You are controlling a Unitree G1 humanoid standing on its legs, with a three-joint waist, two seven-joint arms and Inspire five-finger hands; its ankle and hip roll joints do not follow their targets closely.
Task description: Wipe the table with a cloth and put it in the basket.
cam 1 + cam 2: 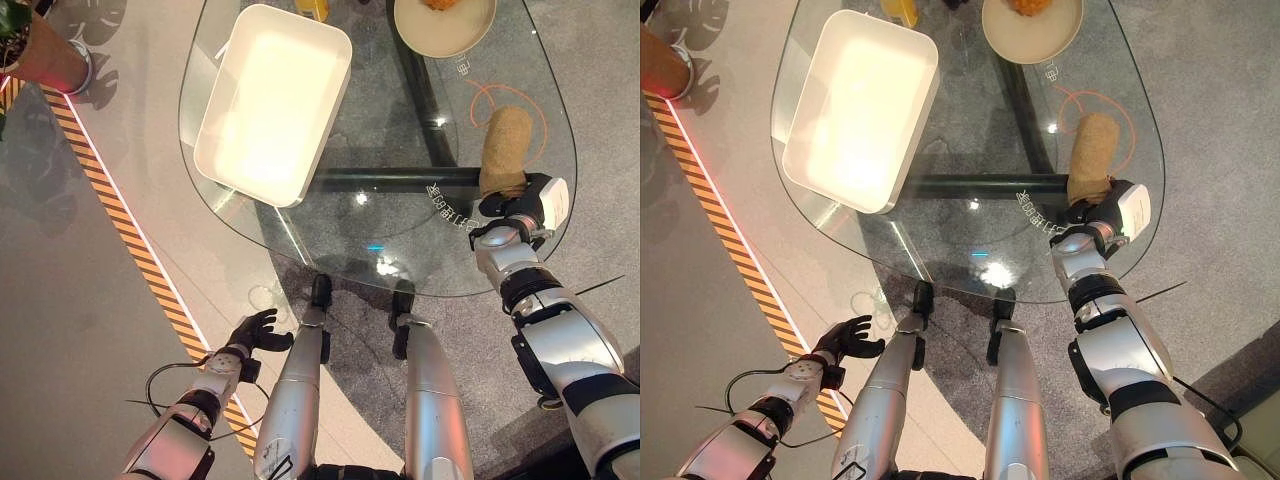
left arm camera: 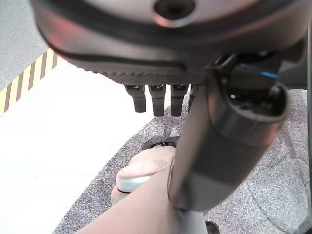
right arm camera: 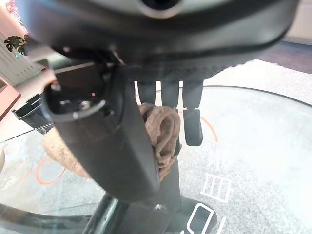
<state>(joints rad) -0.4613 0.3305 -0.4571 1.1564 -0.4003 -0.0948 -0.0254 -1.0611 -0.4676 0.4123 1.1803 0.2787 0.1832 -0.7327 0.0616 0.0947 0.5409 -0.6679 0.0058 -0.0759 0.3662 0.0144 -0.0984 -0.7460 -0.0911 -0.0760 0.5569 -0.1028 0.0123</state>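
Right hand [image 1: 520,205], fingers closed on the near end of the tan cloth [image 1: 505,148] at the bench's [image 1: 400,250] right; soft, light, probably best pinched by a bunched fold.

Tan-brown terry cloth, rolled lengthwise into a thick soft roll [image 1: 505,150], lies flat on the right side of the clear glass oval worktop [image 1: 400,250], partly over an orange ring marking. Its near end is bunched and pinched in the right robot hand [image 1: 522,205], thumb and fingers curled round the folds. White rectangular plastic basket with rounded corners [image 1: 232,72] sits upright and empty on the worktop's left part, angled, well apart from the cloth.
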